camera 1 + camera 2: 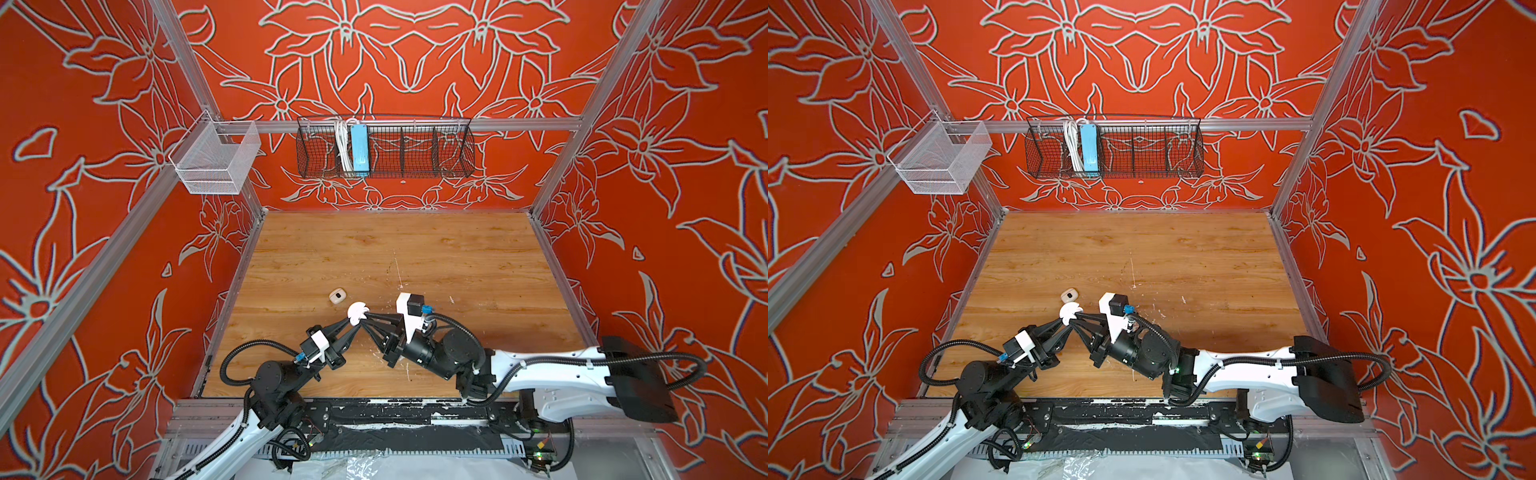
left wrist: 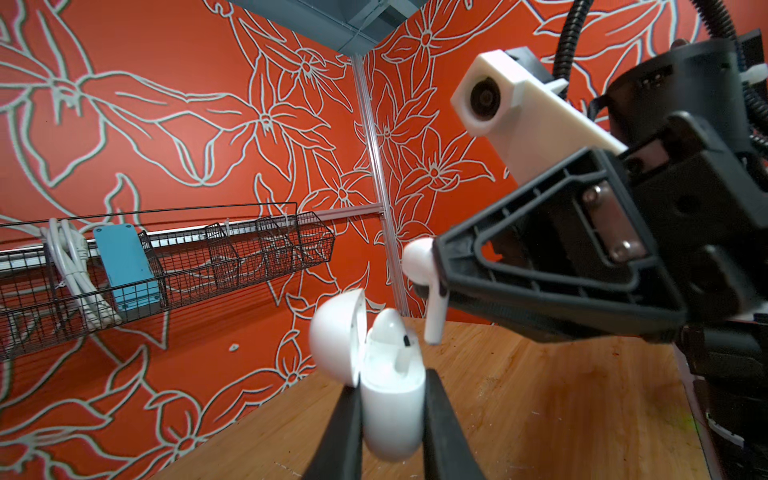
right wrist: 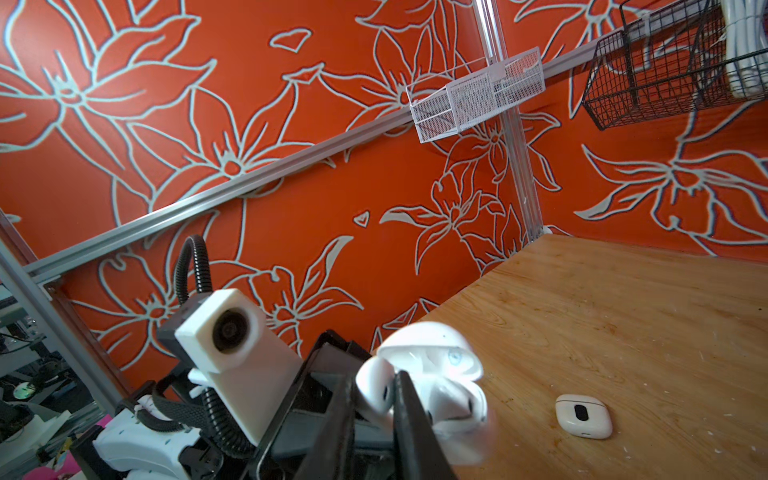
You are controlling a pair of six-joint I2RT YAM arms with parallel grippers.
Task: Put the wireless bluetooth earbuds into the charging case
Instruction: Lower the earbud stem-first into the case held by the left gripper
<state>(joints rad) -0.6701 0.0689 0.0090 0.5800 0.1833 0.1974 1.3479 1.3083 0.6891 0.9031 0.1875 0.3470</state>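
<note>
In the left wrist view my left gripper (image 2: 392,380) is shut on the white charging case (image 2: 392,419), held upright above the table with its lid (image 2: 336,336) swung open. One earbud (image 2: 388,328) sits in the case. My right gripper (image 2: 440,270) is shut on a second white earbud (image 2: 419,262), whose stem hangs just above and beside the case's open top. The right wrist view shows that earbud (image 3: 370,388) pinched in my right gripper (image 3: 374,379), right against the case (image 3: 457,411). In both top views the case (image 1: 357,312) (image 1: 1069,311) sits where the two grippers meet.
A small beige case (image 1: 337,296) (image 3: 584,415) lies on the wooden table (image 1: 415,249) just behind the grippers. A black wire basket (image 1: 384,149) with a blue box and a white cable hangs on the back wall. A white mesh basket (image 1: 216,160) hangs at the left corner.
</note>
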